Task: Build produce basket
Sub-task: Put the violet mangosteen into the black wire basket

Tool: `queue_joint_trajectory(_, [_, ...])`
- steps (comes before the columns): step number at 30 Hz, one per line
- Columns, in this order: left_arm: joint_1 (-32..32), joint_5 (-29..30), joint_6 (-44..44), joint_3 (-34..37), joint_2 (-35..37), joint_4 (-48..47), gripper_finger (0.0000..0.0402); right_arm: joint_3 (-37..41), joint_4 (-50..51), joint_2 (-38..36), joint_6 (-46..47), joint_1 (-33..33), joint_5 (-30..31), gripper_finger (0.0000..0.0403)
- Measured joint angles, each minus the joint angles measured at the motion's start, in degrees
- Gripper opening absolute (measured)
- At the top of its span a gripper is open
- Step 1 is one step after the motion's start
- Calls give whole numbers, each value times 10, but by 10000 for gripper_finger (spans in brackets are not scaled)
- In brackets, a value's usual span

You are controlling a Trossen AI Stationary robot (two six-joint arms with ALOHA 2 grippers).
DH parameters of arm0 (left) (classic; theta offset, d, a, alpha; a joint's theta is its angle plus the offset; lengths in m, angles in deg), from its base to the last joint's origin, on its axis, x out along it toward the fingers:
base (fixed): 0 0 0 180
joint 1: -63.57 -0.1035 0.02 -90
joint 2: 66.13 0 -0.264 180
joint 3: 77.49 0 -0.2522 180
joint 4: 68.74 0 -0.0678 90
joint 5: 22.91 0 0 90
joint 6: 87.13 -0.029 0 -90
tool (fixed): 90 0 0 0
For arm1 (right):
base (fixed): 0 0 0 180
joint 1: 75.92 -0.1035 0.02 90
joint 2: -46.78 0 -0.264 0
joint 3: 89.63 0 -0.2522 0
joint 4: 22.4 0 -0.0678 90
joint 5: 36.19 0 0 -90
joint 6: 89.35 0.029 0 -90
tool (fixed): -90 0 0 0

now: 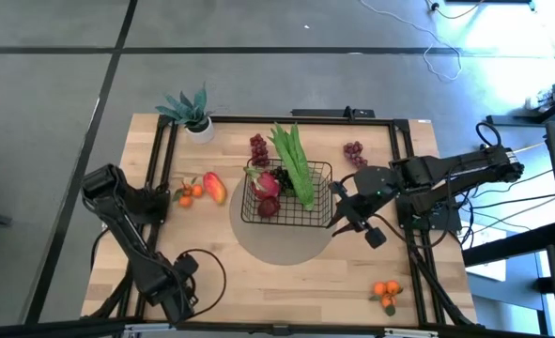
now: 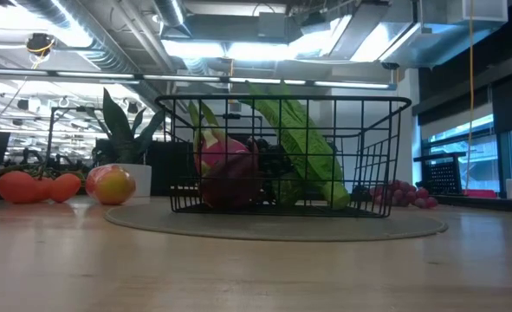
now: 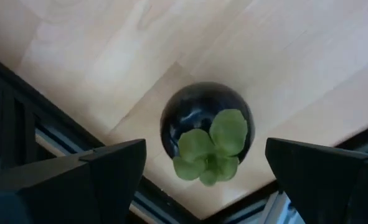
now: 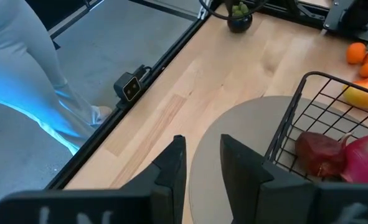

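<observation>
The black wire basket [image 1: 286, 192] stands on a round grey mat [image 1: 282, 246]. It holds long green pods [image 1: 296, 164], a pink dragon fruit [image 1: 268, 183] and a dark red fruit [image 1: 269, 207]. My left gripper [image 1: 181, 270] is open near the table's near left corner. Its fingers stand on either side of a small dark round fruit with green leaves [image 3: 207, 130], which rests on the table, and do not touch it. My right gripper [image 1: 354, 222] is just right of the basket, above the mat's edge. It is empty, with a narrow gap between its fingers [image 4: 202, 165].
A mango [image 1: 214, 187] and small oranges [image 1: 190, 192] lie left of the basket. Grape bunches lie at the far side [image 1: 258, 145] and the far right [image 1: 354, 150], and more oranges [image 1: 386, 293] at the near right. A potted spiky plant [image 1: 194, 117] stands at the far left.
</observation>
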Motion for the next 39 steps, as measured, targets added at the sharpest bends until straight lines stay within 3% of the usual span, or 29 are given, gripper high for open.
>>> queue_joint_trajectory(14, [6,0,29,47,-12,78,318,0,1,0,0,0,0,84])
queue_joint_trajectory(39, [41,7,29,49,-12,84,318,0,1,0,1,1,1,84])
